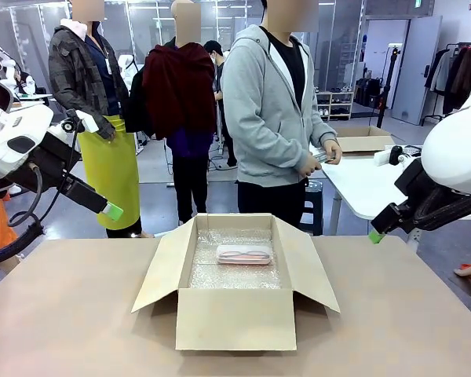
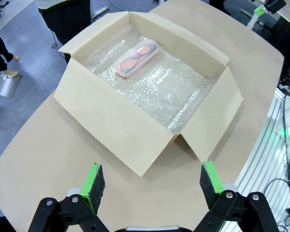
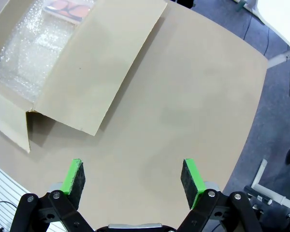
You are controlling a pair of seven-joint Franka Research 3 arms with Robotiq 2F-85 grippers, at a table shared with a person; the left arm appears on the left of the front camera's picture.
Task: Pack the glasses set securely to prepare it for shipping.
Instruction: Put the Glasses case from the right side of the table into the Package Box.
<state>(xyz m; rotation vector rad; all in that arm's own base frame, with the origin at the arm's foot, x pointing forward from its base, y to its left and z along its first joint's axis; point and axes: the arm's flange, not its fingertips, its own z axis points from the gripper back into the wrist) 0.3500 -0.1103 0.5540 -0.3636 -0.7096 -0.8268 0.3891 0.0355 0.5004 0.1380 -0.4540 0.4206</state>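
At the left, the left gripper [image 2: 152, 181] hangs in the air above the near left part of the bench [image 1: 78, 314], its green-padded fingers spread wide apart with nothing between them. From its wrist view it looks down on the open cardboard box [image 1: 235, 318], which stands in the middle of the bench with all four flaps folded outward. Bubble wrap [image 1: 235, 276] lines the floor of the box. On it lies the pale pink case [image 1: 244, 254], in clear wrap, flat and lengthwise across the box, close to the far wall and well apart from both grippers; the shape of a pair of glasses shows through it. Behind the box, at the far side of the bench, a person in a grey hooded jacket stands with both hands [image 1: 323, 155] together at the waist around something small that I cannot make out. At the right, the right gripper [image 3: 133, 176] hovers over bare bench just beside the right flap of the box, its fingers likewise wide apart and holding nothing
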